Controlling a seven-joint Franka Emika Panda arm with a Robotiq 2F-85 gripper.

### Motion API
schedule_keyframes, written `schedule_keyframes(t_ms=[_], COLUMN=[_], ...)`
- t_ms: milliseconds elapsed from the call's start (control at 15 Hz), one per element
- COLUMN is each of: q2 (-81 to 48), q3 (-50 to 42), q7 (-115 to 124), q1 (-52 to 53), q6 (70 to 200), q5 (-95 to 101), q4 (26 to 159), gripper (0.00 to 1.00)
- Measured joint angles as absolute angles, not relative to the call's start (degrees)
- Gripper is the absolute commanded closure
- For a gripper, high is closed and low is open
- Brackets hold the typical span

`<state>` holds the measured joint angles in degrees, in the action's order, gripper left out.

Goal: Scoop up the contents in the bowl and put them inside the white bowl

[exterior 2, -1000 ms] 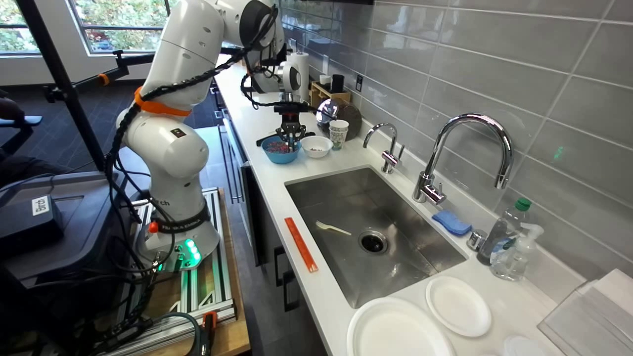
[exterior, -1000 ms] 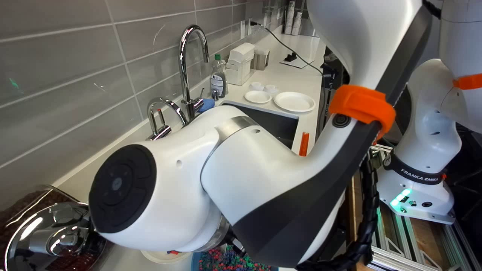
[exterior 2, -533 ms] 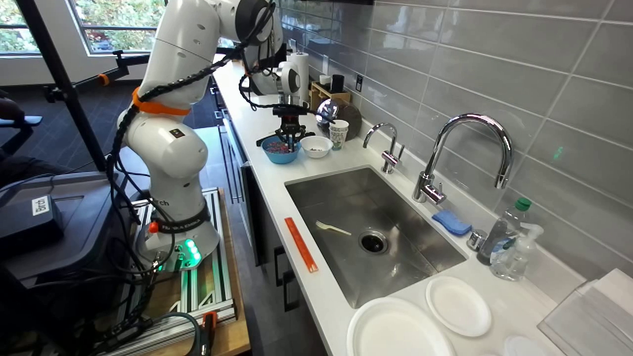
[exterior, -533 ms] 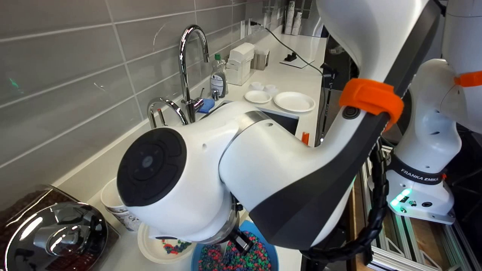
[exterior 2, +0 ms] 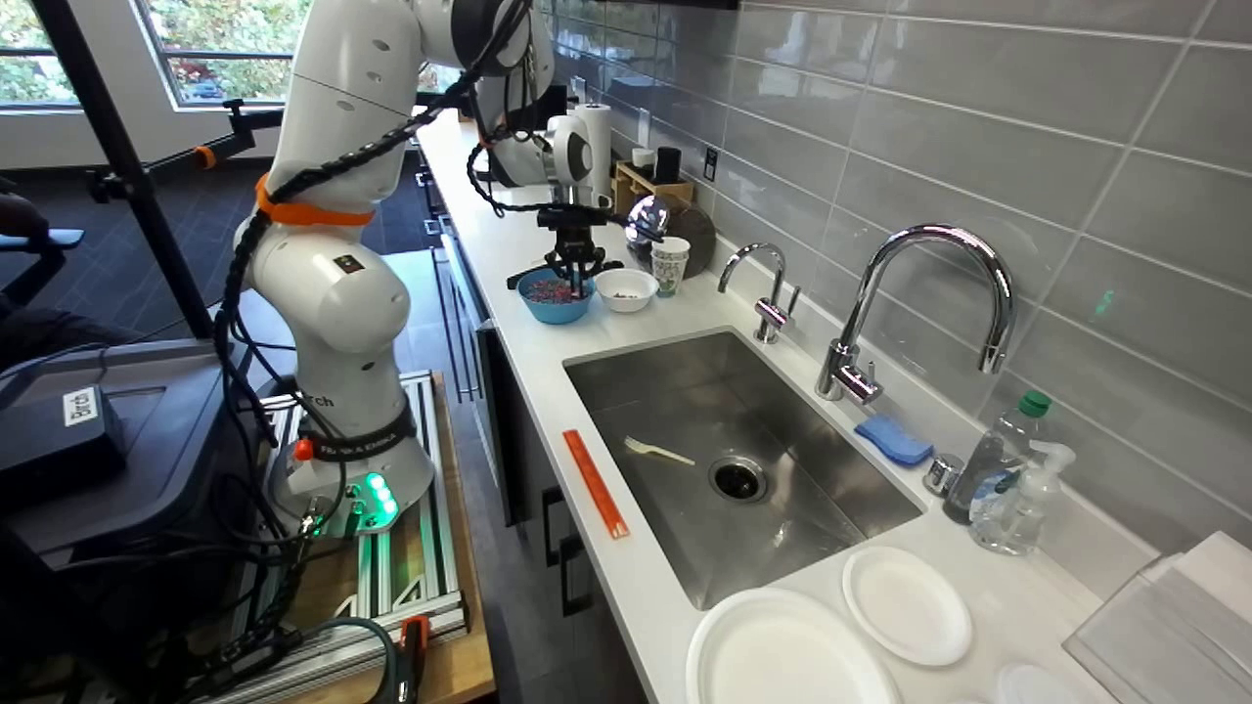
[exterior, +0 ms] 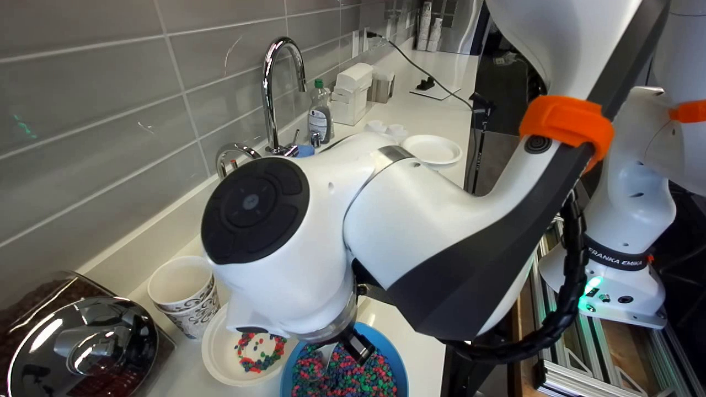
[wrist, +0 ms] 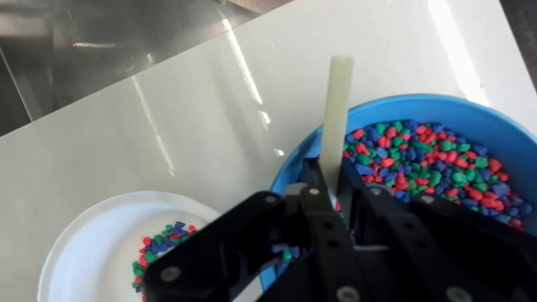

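Observation:
My gripper (wrist: 331, 172) is shut on the pale handle of a spoon (wrist: 337, 96), which sticks out past the fingertips. The gripper also shows in both exterior views (exterior: 357, 348) (exterior 2: 579, 276), low over the blue bowl (exterior: 392, 353) (exterior 2: 556, 313) (wrist: 423, 105). The contents (wrist: 436, 163), red, green and blue bits, cover the bowl's floor; they also show in an exterior view (exterior: 367, 377). The spoon's lower part (exterior: 325, 353) is down at the bits; its tip cannot be made out. The white bowl (exterior: 212, 350) (exterior 2: 626, 305) (wrist: 84, 239) stands beside the blue bowl with some bits inside.
Patterned white cups (exterior: 185, 303) (exterior 2: 670, 266) stand behind the white bowl, near a shiny metal lid (exterior: 83, 347). The sink (exterior 2: 665, 391) lies nearby with a pale utensil (exterior 2: 660, 450) inside. A small tap (exterior 2: 758, 249) and a tall tap (exterior 2: 919, 235) stand along the wall.
In an exterior view the arm has shifted up and to the right, uncovering the cups and more of both bowls. The gripper stays over the blue bowl, the spoon still held.

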<state>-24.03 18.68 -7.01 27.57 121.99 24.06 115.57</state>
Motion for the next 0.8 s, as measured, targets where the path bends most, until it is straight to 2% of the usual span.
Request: schedule_keyframes(t_ms=[800], q2=[-20.4], q3=[19.0], q7=[-6.9], q1=[27.3], q6=[124.9], q5=[24.2], q4=[119.5], gripper=[0.97])
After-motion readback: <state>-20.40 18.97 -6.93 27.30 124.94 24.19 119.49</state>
